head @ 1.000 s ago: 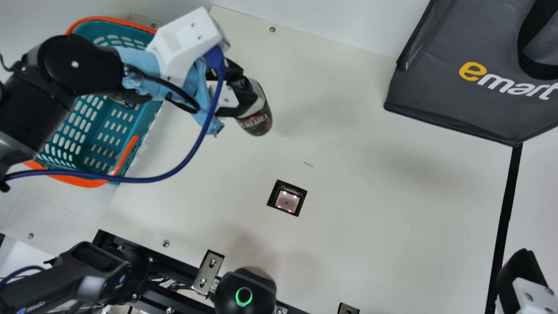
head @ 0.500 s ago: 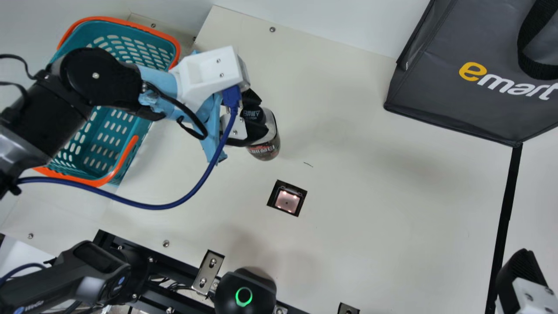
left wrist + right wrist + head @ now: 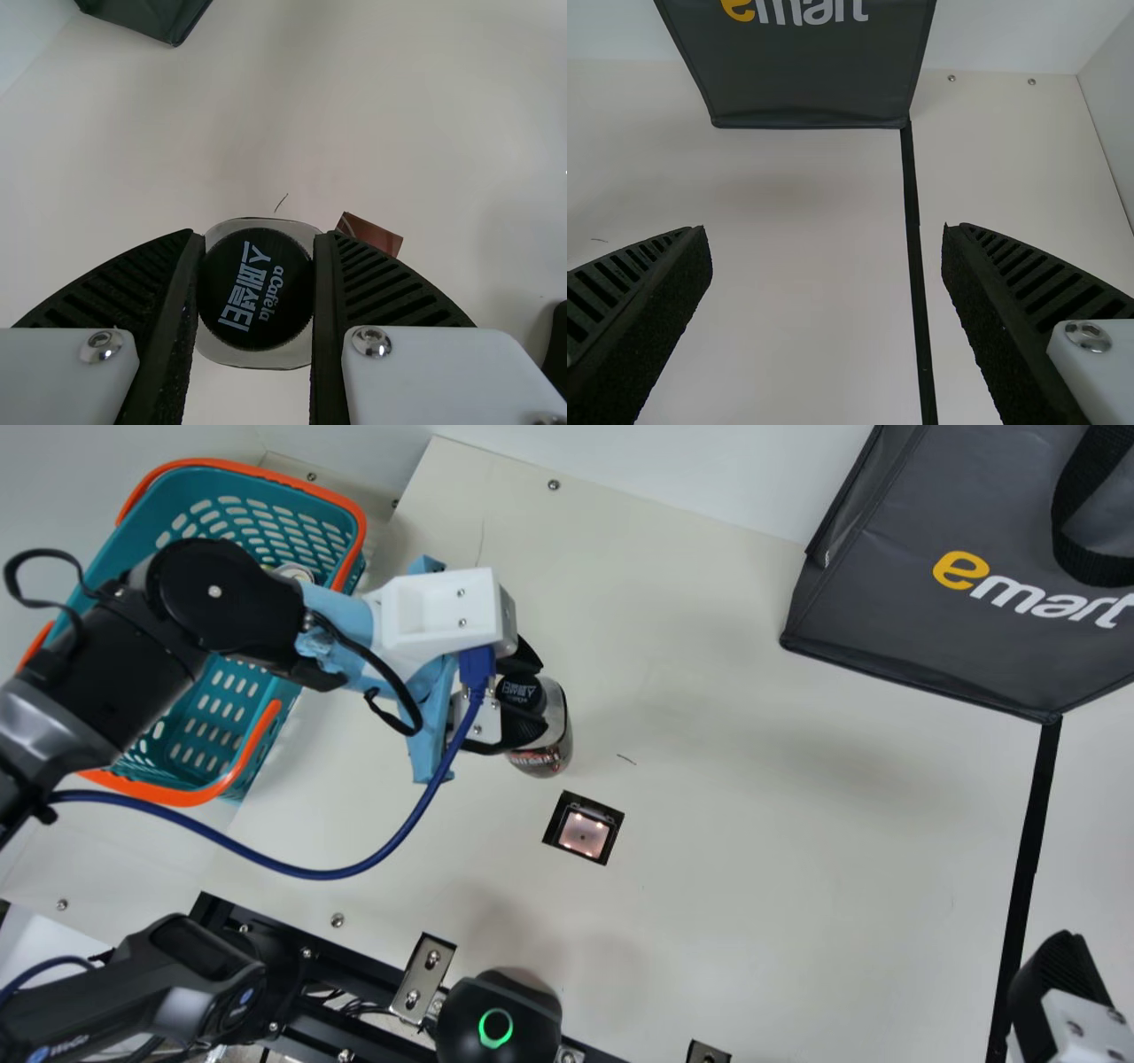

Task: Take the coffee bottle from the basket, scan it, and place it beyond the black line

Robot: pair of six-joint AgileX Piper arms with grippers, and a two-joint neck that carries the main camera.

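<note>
L gripper [image 3: 539, 696] & coffee btl. [image 3: 542, 763] are closer to scanner [image 3: 583, 835] vs. 0.5 s ago. R gripper [image 3: 1059, 988] is nr. black line [image 3: 1028, 868], fingers spread; farther off, btl. is pinched betw. L fingers, nr. scanner, w/ bag [image 3: 886, 611] beyond.

Coffee bottle's black cap [image 3: 256, 289] between the left gripper's [image 3: 256, 288] ribbed fingers [image 3: 381, 288].

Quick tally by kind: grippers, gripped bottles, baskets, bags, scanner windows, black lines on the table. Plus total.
Grippers: 2 (left gripper, right gripper)
Gripped bottles: 1 (coffee bottle, left jaws)
Baskets: 1 (teal basket)
Bags: 1 (dark gray bag)
Scanner windows: 1 (scanner window)
Black lines: 1 (black line)
Total: 7
</note>
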